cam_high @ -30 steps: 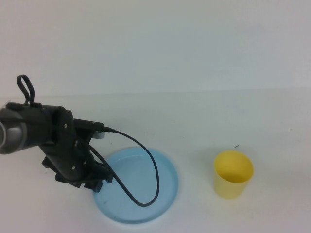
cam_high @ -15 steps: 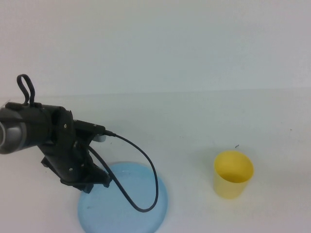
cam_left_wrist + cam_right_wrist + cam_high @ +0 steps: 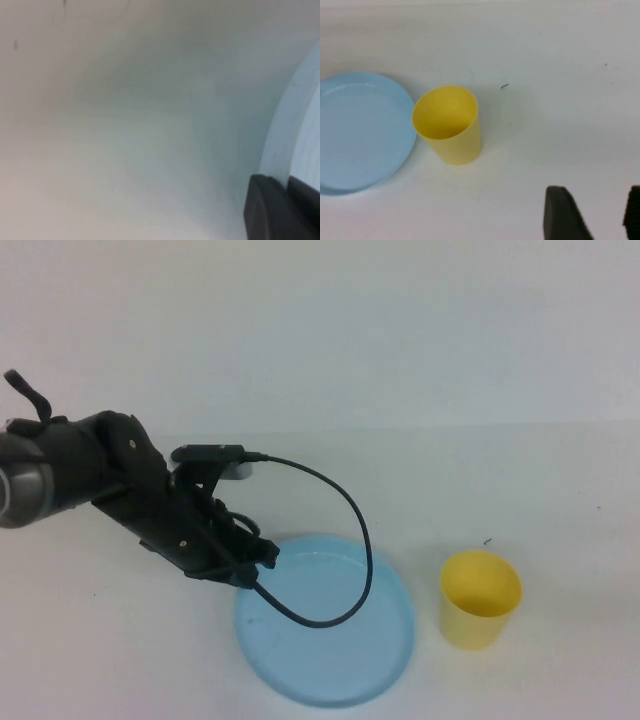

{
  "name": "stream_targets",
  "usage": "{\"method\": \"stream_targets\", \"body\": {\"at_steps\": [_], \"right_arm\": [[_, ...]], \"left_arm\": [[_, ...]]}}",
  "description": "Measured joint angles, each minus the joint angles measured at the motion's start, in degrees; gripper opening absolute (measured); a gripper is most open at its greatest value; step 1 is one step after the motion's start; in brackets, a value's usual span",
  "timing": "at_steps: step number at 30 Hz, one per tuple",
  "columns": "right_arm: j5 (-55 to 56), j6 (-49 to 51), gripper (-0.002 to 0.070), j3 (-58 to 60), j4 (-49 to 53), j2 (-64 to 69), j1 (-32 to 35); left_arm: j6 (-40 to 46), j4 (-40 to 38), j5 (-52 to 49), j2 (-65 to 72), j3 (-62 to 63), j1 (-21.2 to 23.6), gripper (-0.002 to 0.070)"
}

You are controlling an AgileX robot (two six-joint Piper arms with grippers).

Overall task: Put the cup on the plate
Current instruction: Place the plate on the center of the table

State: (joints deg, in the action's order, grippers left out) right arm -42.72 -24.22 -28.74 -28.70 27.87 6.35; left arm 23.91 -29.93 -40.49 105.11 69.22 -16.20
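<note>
The left gripper (image 3: 255, 565) sits low at the far-left edge of the light-blue plate (image 3: 330, 640), its tip right at the plate's rim. In the left wrist view one dark finger (image 3: 280, 210) overlaps the pale rim of the plate (image 3: 280, 145), and the jaws are closed on that rim. A black cable (image 3: 350, 530) loops from the wrist out over the plate's middle and back toward the gripper.

The plate is held up off the white table (image 3: 420, 480) at its rim, stretching away from the left gripper toward the robot's right. Just past the plate's far side from that gripper stands the yellow cup (image 3: 480, 598), upright, mouth open upward, close beside the plate with a narrow gap of table between them.

The right gripper (image 3: 592, 215) does not appear in the high view. In its wrist view it is held above the table, two dark fingertips set apart with bare table between them, grasping nothing. The cup (image 3: 449, 124) stands ahead of it and off to one side, well clear of the fingers, with the plate (image 3: 360, 135) just left of the cup.
</note>
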Motion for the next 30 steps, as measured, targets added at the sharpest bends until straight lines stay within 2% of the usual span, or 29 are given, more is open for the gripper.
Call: {"method": "stream_targets", "body": {"at_steps": [8, 16, 23, 25, 27, 30], "right_arm": [[0.00, 0.00, 0.0284, 0.00, 0.00, 0.22, 0.00], [0.03, -1.80, 0.0287, 0.00, -0.39, 4.26, 0.00], [-1.89, -8.96, 0.0351, 0.00, -7.77, 5.41, 0.00], [-2.13, -11.12, 0.0357, 0.00, -9.95, 5.41, 0.00], [-2.60, -12.40, 0.0358, 0.00, -11.27, 5.41, 0.00], [-4.09, -12.88, 0.0358, 0.00, -11.89, 5.71, 0.00]], "left_arm": [[3.56, -5.17, 2.47, 0.11, 0.82, -0.47, 0.0001], [4.48, -4.28, 7.70, 0.19, 0.82, -3.41, 0.0001], [4.48, -4.26, 8.32, 0.47, 0.82, -3.41, 0.0013], [4.48, -4.26, 7.92, 1.30, 0.82, -3.41, 0.0055], [4.48, -4.38, 7.03, 2.34, 0.82, -3.41, 0.0129], [4.48, -5.14, 5.88, 3.84, 0.82, -3.41, 0.0272]]}}
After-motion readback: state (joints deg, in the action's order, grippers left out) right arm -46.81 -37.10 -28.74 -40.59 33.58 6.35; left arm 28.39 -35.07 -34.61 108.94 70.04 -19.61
